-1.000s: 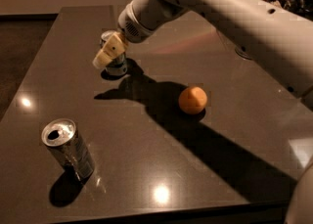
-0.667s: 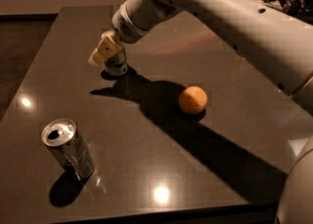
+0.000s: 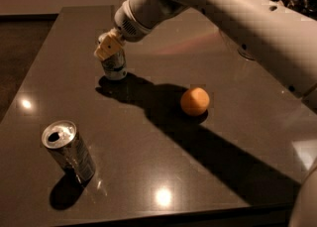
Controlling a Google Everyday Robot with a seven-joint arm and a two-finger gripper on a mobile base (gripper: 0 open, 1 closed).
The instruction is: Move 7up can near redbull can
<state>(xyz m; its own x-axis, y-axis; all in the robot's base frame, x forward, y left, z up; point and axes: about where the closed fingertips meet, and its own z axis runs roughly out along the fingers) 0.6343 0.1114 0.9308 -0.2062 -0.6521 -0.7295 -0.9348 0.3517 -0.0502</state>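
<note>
The 7up can [image 3: 115,67], short with a green-and-white label, stands on the dark table [image 3: 148,171] at the back left. My gripper [image 3: 109,47] is right on top of it, its yellowish fingers closing around the can's upper part and hiding the can's top. The redbull can [image 3: 68,150], a slim silver can with an open top, stands near the table's front left corner, well apart from the 7up can and towards the camera.
An orange [image 3: 194,101] lies on the table to the right of the 7up can. My white arm [image 3: 233,18] reaches in from the upper right and casts a long shadow across the table. The table's front edge runs close below the redbull can.
The gripper has shifted slightly to the left and settled over the 7up can's top. The can stays at nearly the same spot. The redbull can and the orange have not moved.
</note>
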